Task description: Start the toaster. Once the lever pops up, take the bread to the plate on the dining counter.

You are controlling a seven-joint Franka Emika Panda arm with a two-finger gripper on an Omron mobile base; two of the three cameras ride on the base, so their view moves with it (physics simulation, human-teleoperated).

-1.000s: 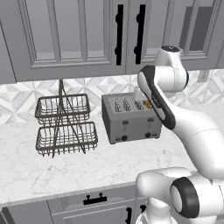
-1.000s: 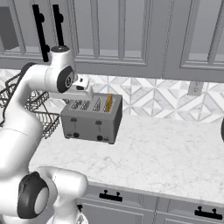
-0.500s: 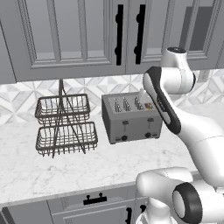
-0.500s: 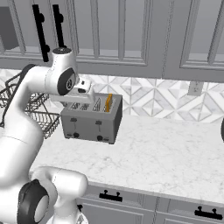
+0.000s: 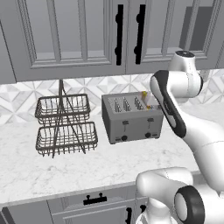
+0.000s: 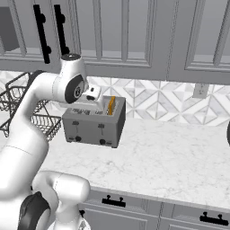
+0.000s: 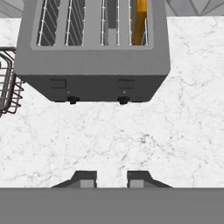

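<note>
Overhead, hand view gives gripper [image 7: 111,178] fingers narrowly apart, empty, toaster [image 7: 94,48] slots, bread [image 7: 140,19] rightmost, base views its front.

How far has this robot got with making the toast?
Early on. The golden-tan slice of bread stands in the rightmost slot of the boxy grey metal toaster, so it is loaded. The end effector, fingers narrowly apart and holding nothing, hangs above the marble worktop in front of the toaster. Whether the right-hand dark slider tab has been pressed, I cannot tell. Carrying the bread away is left.
</note>
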